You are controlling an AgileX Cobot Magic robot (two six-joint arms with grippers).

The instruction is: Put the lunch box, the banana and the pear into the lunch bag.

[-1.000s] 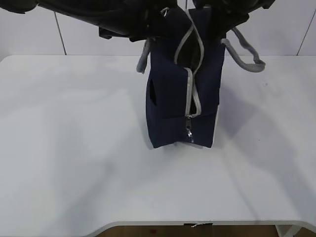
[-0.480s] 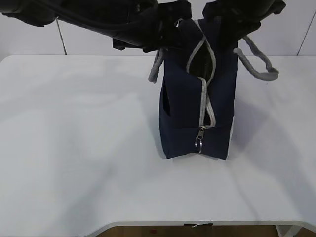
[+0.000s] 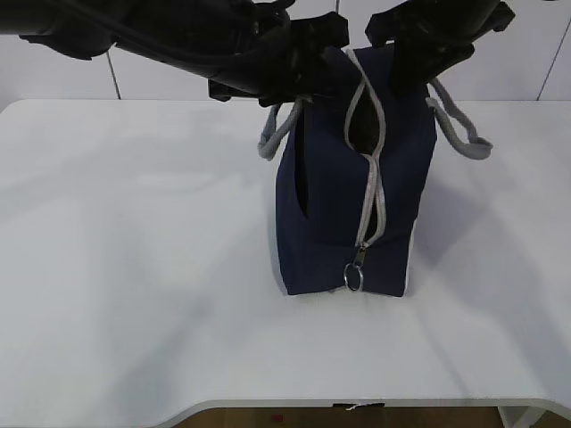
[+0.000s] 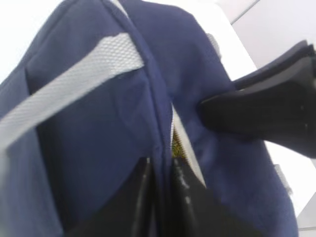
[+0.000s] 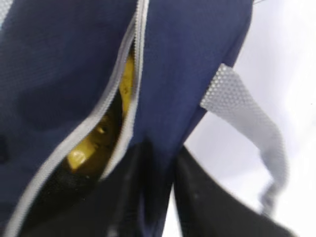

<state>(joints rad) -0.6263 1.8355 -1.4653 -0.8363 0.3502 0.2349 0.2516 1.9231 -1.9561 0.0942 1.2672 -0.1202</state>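
Standing by the white table (image 3: 134,267), I saw the lunch bag (image 3: 343,196) upright near its middle, both arms reaching down to its top from either side. The left gripper (image 4: 160,167) had its fingers astride the navy rim, one on each side of the seam. The right gripper (image 5: 159,157) straddled the opposite rim just beside the zipper (image 5: 129,84) in the same way. Cloth lay between the fingers of each, but I could not tell whether they were pinching it or sitting slack around it.

Through the gaping zip I caught yellow fruit (image 5: 89,150) low inside the bag. Whether it was the banana or the pear I could not say, and the lunch box was hidden from me.

The bag looked soft to me: fabric walls that sagged and creased at the mouth, but I judged it would stay standing when its rim was let go. With things inside, it seemed bottom-heavy enough to stand alone, though a sideways tug might tip it. The stitched rim looked the firmest place to pinch. The grey handles (image 3: 459,120) drooped loosely and would only swing if taken. The ring pull (image 3: 354,278) hung low on the near face, small and smooth, probably slippery between hard fingers.
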